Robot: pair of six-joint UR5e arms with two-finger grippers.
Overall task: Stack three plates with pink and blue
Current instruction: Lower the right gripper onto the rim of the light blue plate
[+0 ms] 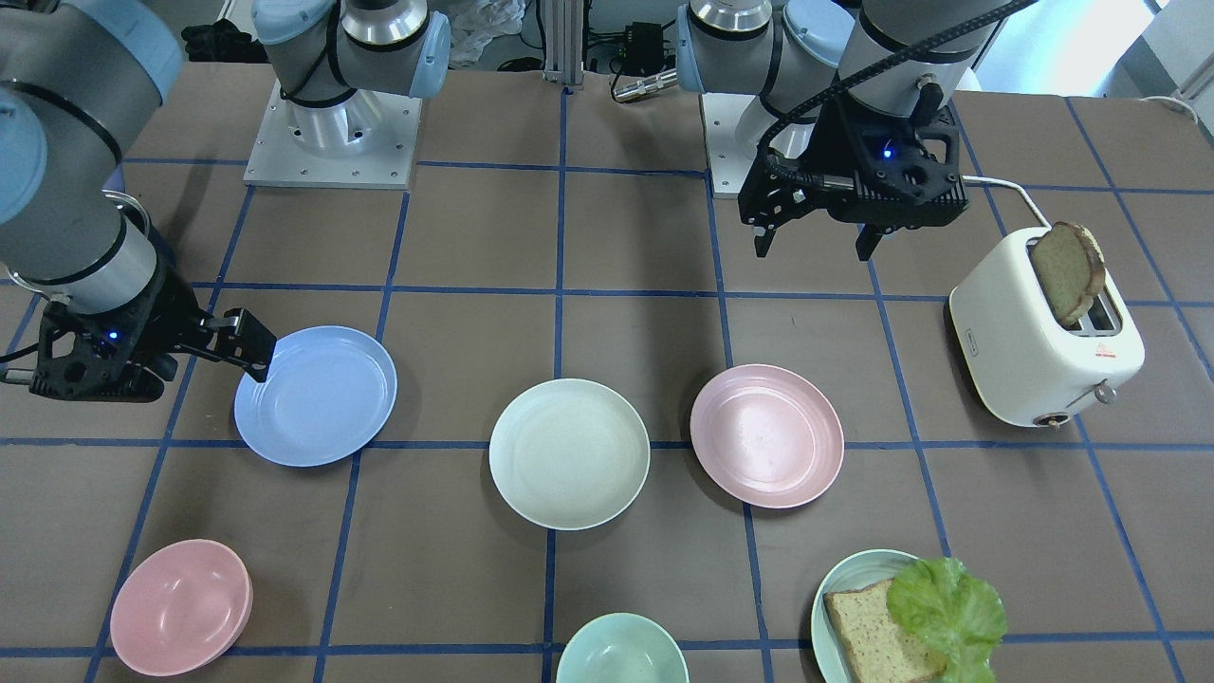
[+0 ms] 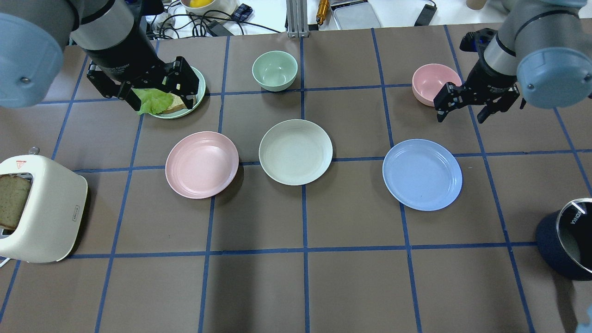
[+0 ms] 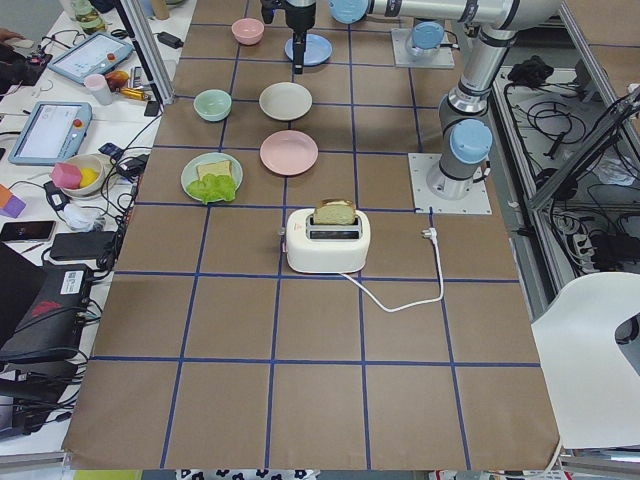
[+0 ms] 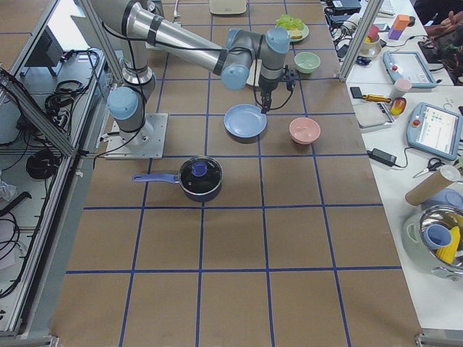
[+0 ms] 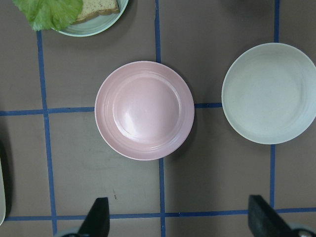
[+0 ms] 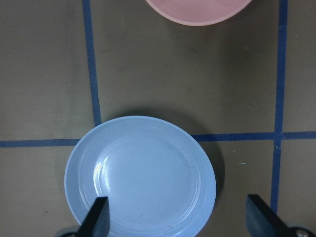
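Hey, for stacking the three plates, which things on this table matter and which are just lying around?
Part of the job: light blue plate, pale pink plate, cream-white plate.

Just lying about: pink bowl, green bowl, green plate with bread and lettuce, toaster holding a bread slice, dark pot.

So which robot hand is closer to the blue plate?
The right. Right gripper hovers at the rim of the blue plate; left gripper is far off, beyond the pink plate.
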